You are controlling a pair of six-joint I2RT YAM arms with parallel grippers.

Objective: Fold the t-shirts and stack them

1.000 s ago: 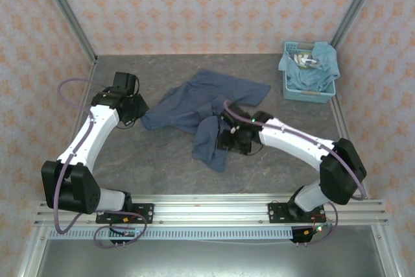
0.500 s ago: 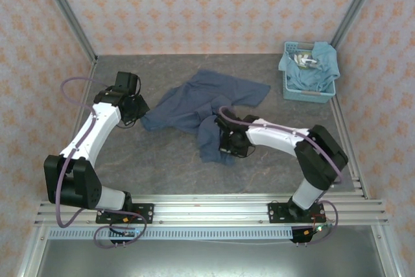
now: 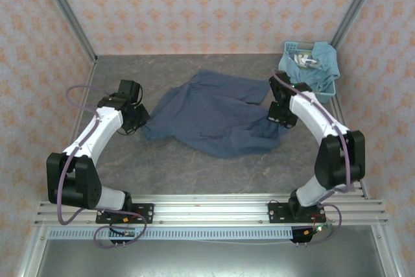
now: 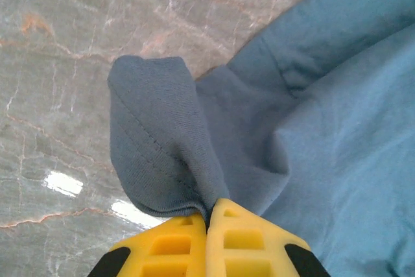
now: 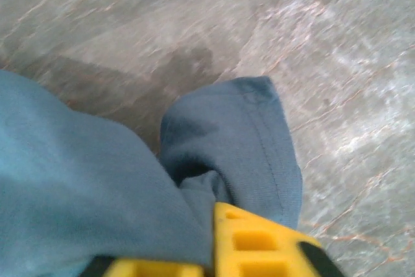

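Robot test cell, lab-like: patterned wall panels (image 3: pixel 194 4), aluminium frame posts (image 3: pixel 67 11), marble-look tabletop (image 3: pixel 168 174), arm-mounting rail (image 3: pixel 207 207).

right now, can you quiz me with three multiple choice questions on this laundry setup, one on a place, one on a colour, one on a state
1. Where does the basket stand?
A. at the far right corner of the table
B. at the near left corner
C. in the middle

2. What colour is the shirt spread on the table?
A. red
B. dark blue
C. white

3. How is the left gripper?
A. open over bare table
B. shut on the basket's rim
C. shut on the shirt's edge

Answers:
1 A, the basket sits by the back wall on the right side.
2 B, the cloth is a dark slate blue.
3 C, a fold of the shirt is pinched between its closed yellow fingers.
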